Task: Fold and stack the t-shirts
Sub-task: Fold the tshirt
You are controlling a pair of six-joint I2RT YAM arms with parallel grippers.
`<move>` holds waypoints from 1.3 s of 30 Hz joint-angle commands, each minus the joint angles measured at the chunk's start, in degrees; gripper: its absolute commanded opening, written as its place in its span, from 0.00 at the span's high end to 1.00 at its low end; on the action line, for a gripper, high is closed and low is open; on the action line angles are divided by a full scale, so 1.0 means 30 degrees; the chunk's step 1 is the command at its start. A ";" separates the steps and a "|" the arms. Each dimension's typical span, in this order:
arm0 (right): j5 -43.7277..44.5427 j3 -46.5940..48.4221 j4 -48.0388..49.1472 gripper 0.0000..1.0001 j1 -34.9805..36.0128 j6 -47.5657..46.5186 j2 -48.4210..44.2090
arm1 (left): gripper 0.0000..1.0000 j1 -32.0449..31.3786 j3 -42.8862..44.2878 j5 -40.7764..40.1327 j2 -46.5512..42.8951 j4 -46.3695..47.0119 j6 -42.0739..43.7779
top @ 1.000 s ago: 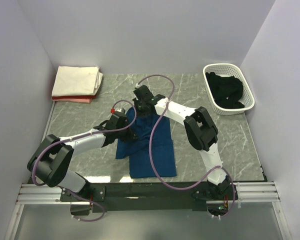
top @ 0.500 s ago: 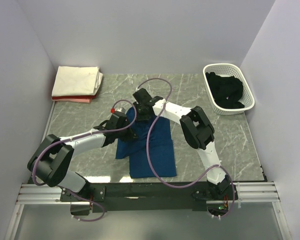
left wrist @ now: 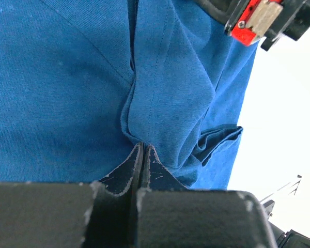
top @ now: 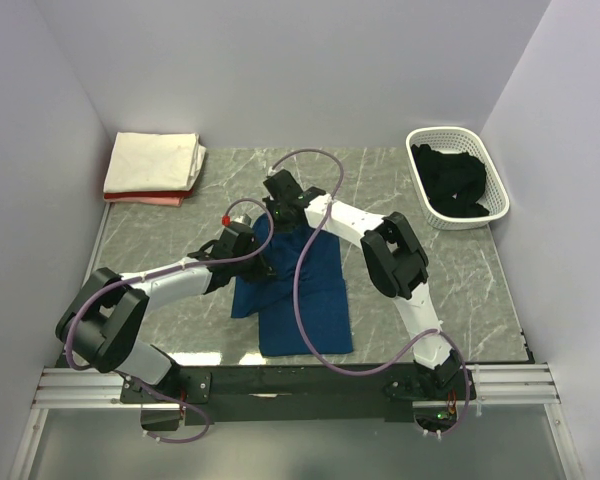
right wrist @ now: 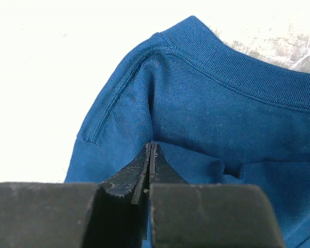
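My left jaws pinch a bunched fold of the shirt point(top: 330, 295) lying mid table point(top: 180, 230); my right jaws pinch it near the collar point(right wrist: 237, 67). Soft, light, saggy cloth: seams likely grip best.

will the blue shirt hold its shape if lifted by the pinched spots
Probably floppy: the blue t-shirt puckers into soft folds at the left gripper. Likely thin and light: the right gripper pinches it with tips fully shut. Expect sagging between grips.
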 commanded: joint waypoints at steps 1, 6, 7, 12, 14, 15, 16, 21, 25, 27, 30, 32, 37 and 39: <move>0.0066 0.0634 0.0821 1.00 0.0010 -0.0009 -0.1298 | 0.99 0.0025 0.0727 -0.0309 -0.0256 0.0589 -0.0358; -0.0050 -0.0302 0.1933 1.00 0.0010 0.0108 -0.2759 | 0.99 0.0025 0.0581 -0.0778 -0.0696 0.0500 -0.0505; -0.0050 -0.0565 0.2167 1.00 0.0010 0.0224 -0.3054 | 0.99 0.0025 0.0552 -0.0866 -0.0900 0.0530 -0.0562; 0.0301 -0.2119 0.3516 1.00 0.0010 0.0372 -0.4696 | 0.99 0.0025 0.0317 -0.1247 -0.1224 0.0647 -0.0826; 0.0389 -0.2441 0.3866 1.00 -0.0048 0.0343 -0.4931 | 0.99 0.0025 0.0201 -0.1306 -0.1370 0.0793 -0.0914; 0.0331 -0.2558 0.3956 1.00 -0.0019 0.0401 -0.5164 | 0.99 0.0025 0.0200 -0.1422 -0.1399 0.0852 -0.0914; 0.0359 -0.2821 0.4072 1.00 -0.0019 0.0401 -0.5225 | 0.99 0.0025 0.0200 -0.1511 -0.1545 0.0794 -0.1002; 0.0506 -0.3292 0.4602 1.00 -0.0106 0.0489 -0.5548 | 0.99 -0.0004 0.0228 -0.1511 -0.2073 0.1086 -0.0769; 0.0564 -0.3613 0.4630 1.00 -0.0194 0.0636 -0.5606 | 0.99 -0.0092 0.1076 -0.1337 -0.1578 0.1145 0.0079; 0.1004 -0.3848 0.4689 1.00 -0.0282 0.0752 -0.5752 | 0.99 -0.0296 0.1370 -0.1277 -0.1371 0.1087 0.0256; 0.1180 -0.4521 0.4835 1.00 -0.0545 0.0927 -0.5986 | 0.99 -0.0618 0.1868 -0.1160 -0.0875 0.0970 0.0491; 0.1209 -0.5252 0.5126 1.00 -0.0838 0.1016 -0.6337 | 0.99 -0.0794 0.2220 -0.1015 -0.0668 0.0969 0.0667; 0.1181 -0.7008 0.5800 1.00 -0.1657 0.1514 -0.7099 | 0.99 -0.1496 0.3564 -0.0721 0.0500 0.0824 0.1251; 0.1180 -0.7537 0.6153 1.00 -0.1864 0.1805 -0.7509 | 0.99 -0.1732 0.4152 -0.0488 0.1029 0.0736 0.1457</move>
